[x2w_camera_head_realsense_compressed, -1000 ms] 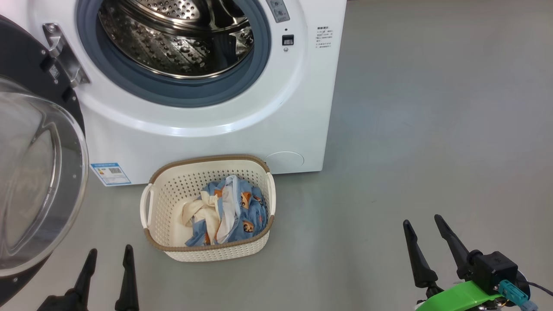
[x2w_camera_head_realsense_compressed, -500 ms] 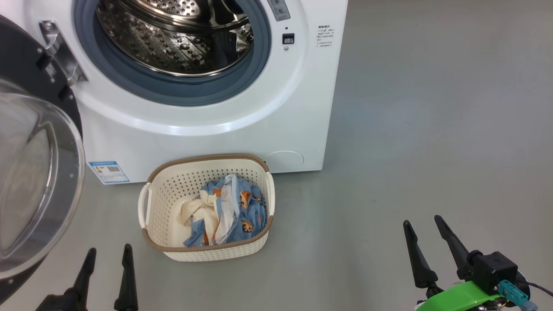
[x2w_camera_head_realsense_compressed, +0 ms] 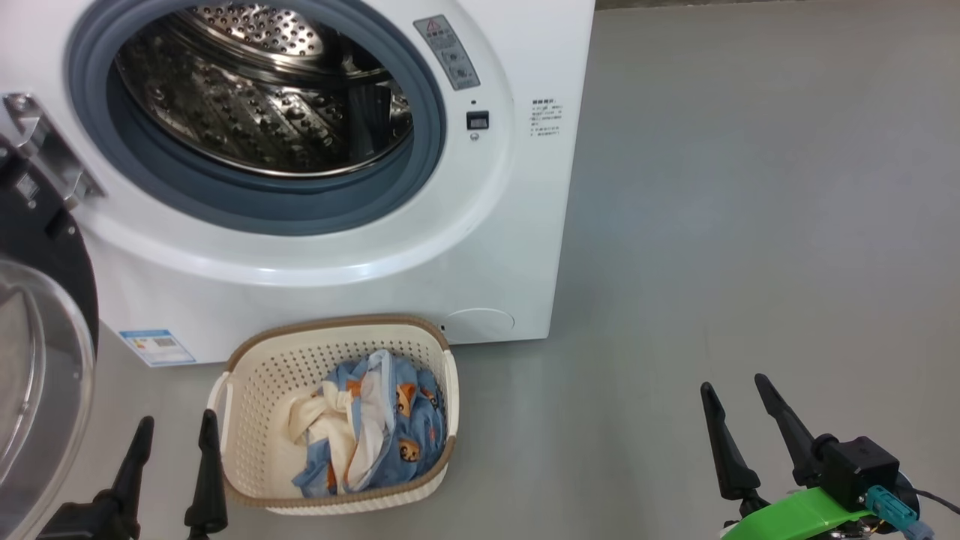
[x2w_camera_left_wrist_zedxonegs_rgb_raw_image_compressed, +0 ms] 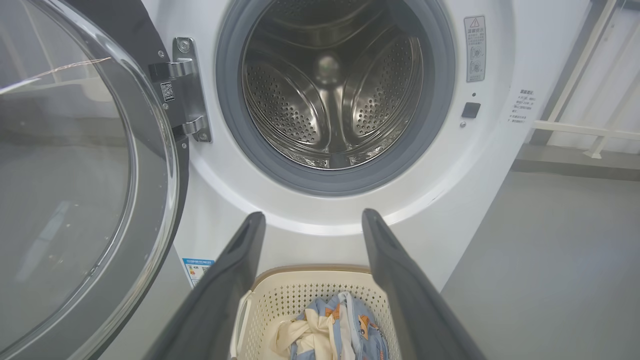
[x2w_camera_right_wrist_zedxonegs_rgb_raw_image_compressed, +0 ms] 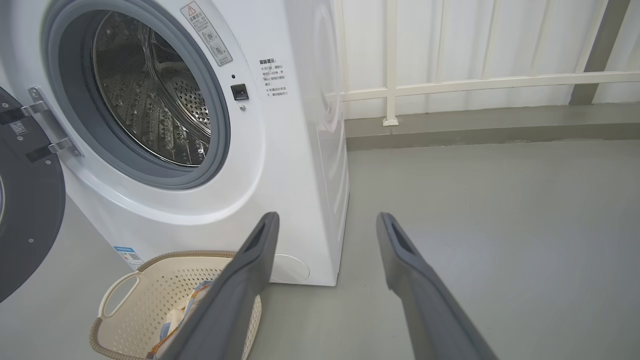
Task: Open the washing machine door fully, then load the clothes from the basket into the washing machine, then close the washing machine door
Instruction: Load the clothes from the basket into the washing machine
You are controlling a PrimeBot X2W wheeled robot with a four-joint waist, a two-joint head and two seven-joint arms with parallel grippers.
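Grey floor [x2w_camera_head_realsense_compressed: 750,225] before the washing machine [x2w_camera_head_realsense_compressed: 510,225], door [x2w_camera_head_realsense_compressed: 37,375] swung wide to the left, basket [x2w_camera_head_realsense_compressed: 262,375] just in front of the machine with the clothes [x2w_camera_head_realsense_compressed: 367,442] heaped inside. Left hand [x2w_camera_head_realsense_compressed: 175,417] just beside the basket's near-left corner, right hand [x2w_camera_head_realsense_compressed: 732,382] well off to the right, both spread open and holding nothing. Probably light, soft and floppy, apt to trail and snag on the basket: best pinched deep at the raised cream-and-blue bunch in the middle.

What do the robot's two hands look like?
The left hand and right hand each have two long, dark, tapering fingers. Behind the right hand sit a black box, a bright green bracket, a teal connector and a thin dark cable.
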